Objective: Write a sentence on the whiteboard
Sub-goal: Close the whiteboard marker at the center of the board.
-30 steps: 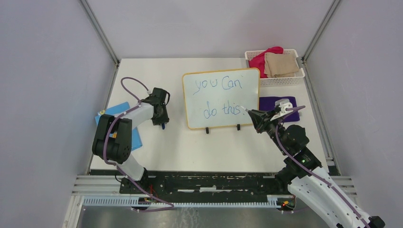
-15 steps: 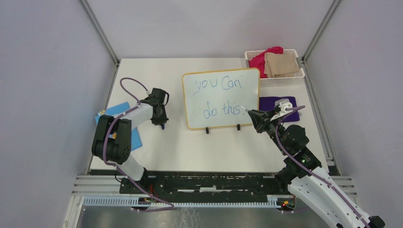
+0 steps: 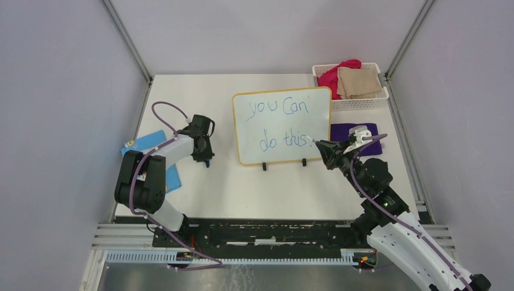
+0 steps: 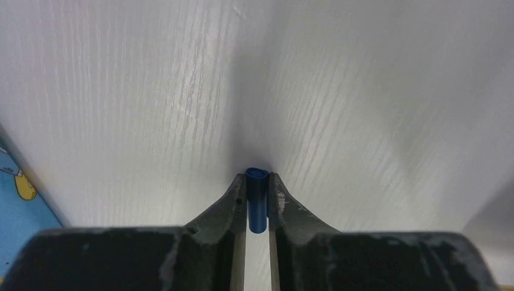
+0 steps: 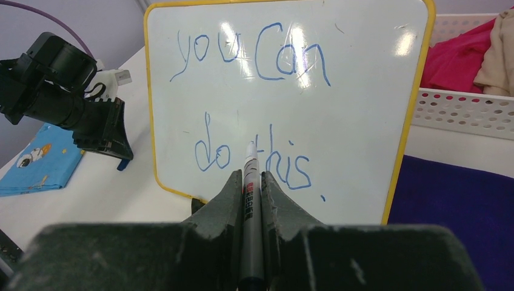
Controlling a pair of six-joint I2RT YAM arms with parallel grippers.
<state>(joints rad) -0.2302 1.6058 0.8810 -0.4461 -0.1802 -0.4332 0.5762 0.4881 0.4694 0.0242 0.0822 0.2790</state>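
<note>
Desk: Right wrist view, what's lost?
Photographer: Bottom edge of the whiteboard [image 5: 285, 91], behind the right gripper [image 5: 251, 177]; rear of the marker [image 5: 249, 160]; basket [image 5: 460, 112] cropped.
Desk: Left wrist?
Photographer: Card [image 4: 15, 206] cropped at the corner; left gripper [image 4: 257, 179] covers the sides of the cap [image 4: 257, 206].

The whiteboard [image 3: 282, 126] stands mid-table [image 3: 242, 188] with the sentence [image 5: 254, 106] on its face. From it, a basket [image 3: 357, 103] of folded cloths sits at two o'clock, a cloth mat [image 3: 354, 131] lies at three, and a flat card [image 3: 145, 144] lies at nine. The left gripper [image 3: 206, 159], a cap [image 4: 257, 200] between its fingers, sits between card and board, while the right gripper [image 3: 321, 147], around a marker [image 5: 250, 200], is at the board's four o'clock.
</note>
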